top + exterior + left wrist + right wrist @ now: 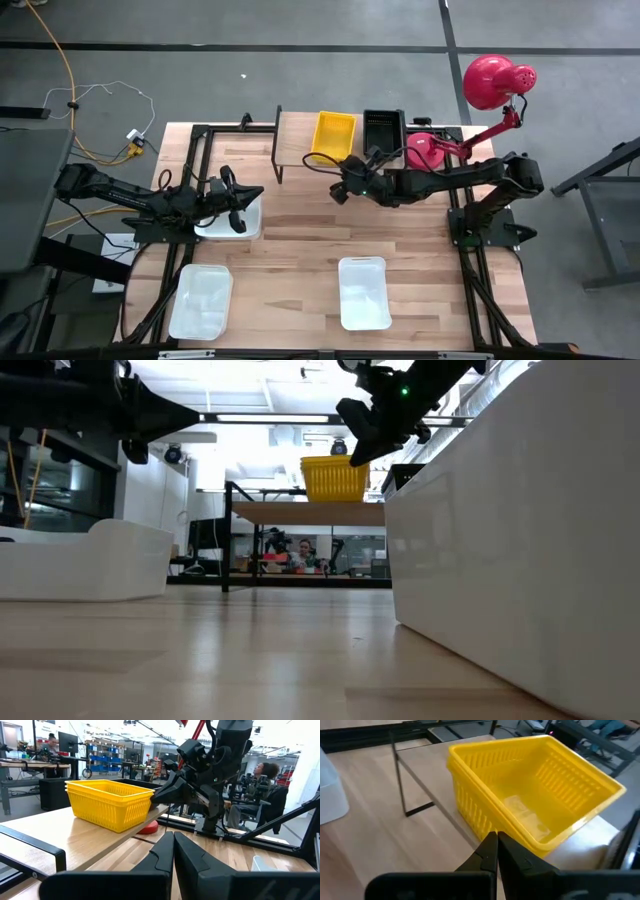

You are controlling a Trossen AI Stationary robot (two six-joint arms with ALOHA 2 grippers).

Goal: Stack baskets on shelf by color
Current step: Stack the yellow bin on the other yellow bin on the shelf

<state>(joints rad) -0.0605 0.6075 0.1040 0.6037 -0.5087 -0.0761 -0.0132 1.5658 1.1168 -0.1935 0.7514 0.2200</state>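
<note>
The left arm reaches across the table's left side — its left gripper (243, 208) has the fingers pressed together. The right arm stretches leftward from its base, right gripper (337, 187) likewise closed — fingertips touching.

A red lamp (495, 85) stands at the wooden table's (300, 240) far right corner.

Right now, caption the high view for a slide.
Right claw shut beside yellow baskets on the shelf; left claw shut over a white basket.

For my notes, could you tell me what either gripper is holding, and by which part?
Nothing: the left gripper and right gripper are both shut and empty.
</note>
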